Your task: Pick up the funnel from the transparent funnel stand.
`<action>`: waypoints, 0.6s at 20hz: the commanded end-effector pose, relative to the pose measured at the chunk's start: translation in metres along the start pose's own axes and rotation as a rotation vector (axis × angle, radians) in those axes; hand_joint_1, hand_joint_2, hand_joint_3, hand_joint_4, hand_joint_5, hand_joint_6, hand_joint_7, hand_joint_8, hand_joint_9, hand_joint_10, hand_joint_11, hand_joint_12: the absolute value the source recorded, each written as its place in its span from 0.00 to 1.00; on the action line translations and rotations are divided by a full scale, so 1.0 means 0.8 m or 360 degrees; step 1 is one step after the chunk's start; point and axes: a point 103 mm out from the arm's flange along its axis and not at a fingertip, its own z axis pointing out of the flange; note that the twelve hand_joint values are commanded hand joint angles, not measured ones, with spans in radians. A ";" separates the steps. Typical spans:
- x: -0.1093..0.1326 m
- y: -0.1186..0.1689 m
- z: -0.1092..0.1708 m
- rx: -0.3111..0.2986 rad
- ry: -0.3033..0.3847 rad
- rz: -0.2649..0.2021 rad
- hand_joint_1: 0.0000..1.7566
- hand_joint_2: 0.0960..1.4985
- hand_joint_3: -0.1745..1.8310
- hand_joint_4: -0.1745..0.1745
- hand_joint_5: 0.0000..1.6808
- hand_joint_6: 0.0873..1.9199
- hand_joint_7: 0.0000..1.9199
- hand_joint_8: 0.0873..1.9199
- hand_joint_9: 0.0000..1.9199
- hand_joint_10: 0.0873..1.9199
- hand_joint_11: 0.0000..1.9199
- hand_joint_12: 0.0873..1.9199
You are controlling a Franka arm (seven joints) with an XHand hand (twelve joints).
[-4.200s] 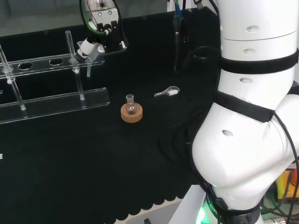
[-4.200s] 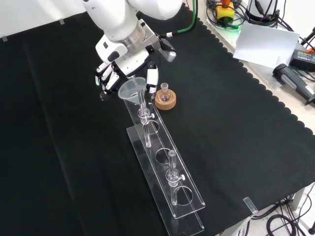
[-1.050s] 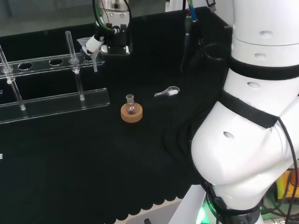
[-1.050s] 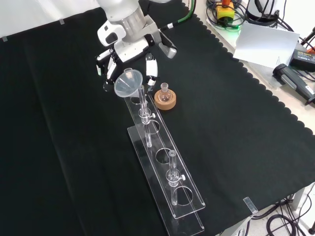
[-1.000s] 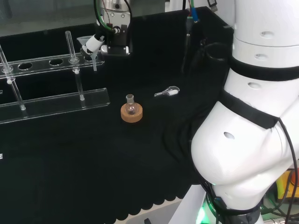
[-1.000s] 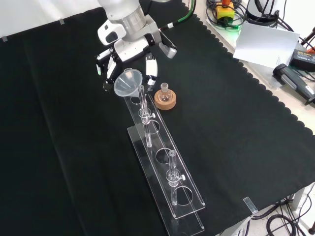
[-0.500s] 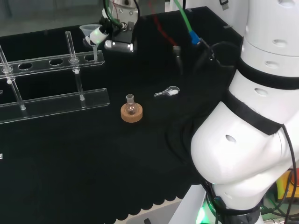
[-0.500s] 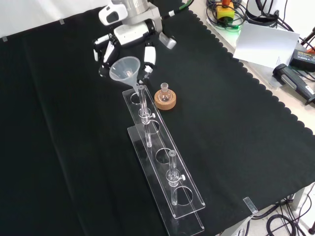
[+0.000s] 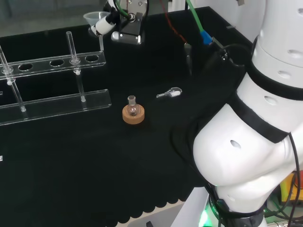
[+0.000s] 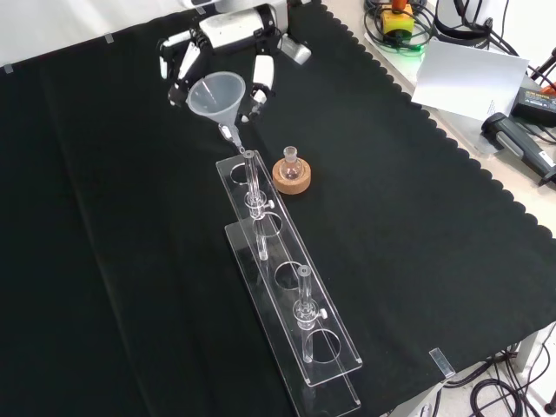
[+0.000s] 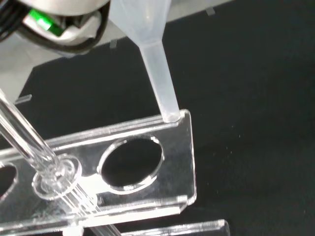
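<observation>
While black-and-white robot hand [image 10: 217, 48] curls fingers round translucent plastic funnel [image 10: 219, 97], funnel hangs clear above clear acrylic funnel stand [image 10: 287, 287], at stand's 12 o'clock in front view; spout tip near end hole, likely for clean vertical exit.

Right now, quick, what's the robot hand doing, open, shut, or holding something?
Robot hand: shut on the funnel, lifted clear of the funnel stand.

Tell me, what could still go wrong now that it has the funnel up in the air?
The funnel is held by the hand with its stem tip close above the end of the clear stand; in the wrist view it looks level with the edge, so a sideways move might clip it. The funnel hangs tilted, so it could slip.
</observation>
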 end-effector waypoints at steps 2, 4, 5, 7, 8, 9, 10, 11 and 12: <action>-0.005 -0.012 -0.026 -0.0091 0.0009 -0.0026 0.50 0.32 0.40 0.40 0.41 0.00 0.58 0.24 0.45 0.15 0.00 0.59; 0.000 -0.017 -0.035 -0.0121 0.0012 -0.0037 0.50 0.32 0.40 0.40 0.41 0.00 0.58 0.24 0.45 0.15 0.00 0.59; 0.002 -0.019 -0.038 -0.0137 0.0011 -0.0040 0.50 0.32 0.40 0.41 0.41 0.00 0.58 0.24 0.45 0.15 0.00 0.59; -0.002 -0.024 -0.047 -0.0158 0.0006 -0.0054 0.50 0.32 0.40 0.41 0.41 0.00 0.58 0.24 0.45 0.15 0.00 0.59; -0.001 -0.028 -0.052 -0.0170 0.0006 -0.0061 0.50 0.31 0.40 0.41 0.41 0.00 0.58 0.24 0.45 0.15 0.00 0.59; -0.001 -0.030 -0.055 -0.0177 0.0008 -0.0065 0.50 0.31 0.40 0.41 0.41 0.00 0.58 0.24 0.45 0.15 0.00 0.59; -0.001 -0.032 -0.058 -0.0188 0.0013 -0.0068 0.50 0.31 0.40 0.41 0.42 0.00 0.58 0.24 0.45 0.15 0.00 0.59; 0.000 -0.034 -0.061 -0.0196 0.0014 -0.0073 0.50 0.31 0.40 0.41 0.42 0.00 0.58 0.24 0.45 0.15 0.00 0.59; 0.001 -0.038 -0.065 -0.0208 0.0016 -0.0084 0.50 0.31 0.40 0.41 0.42 0.00 0.58 0.24 0.45 0.15 0.00 0.59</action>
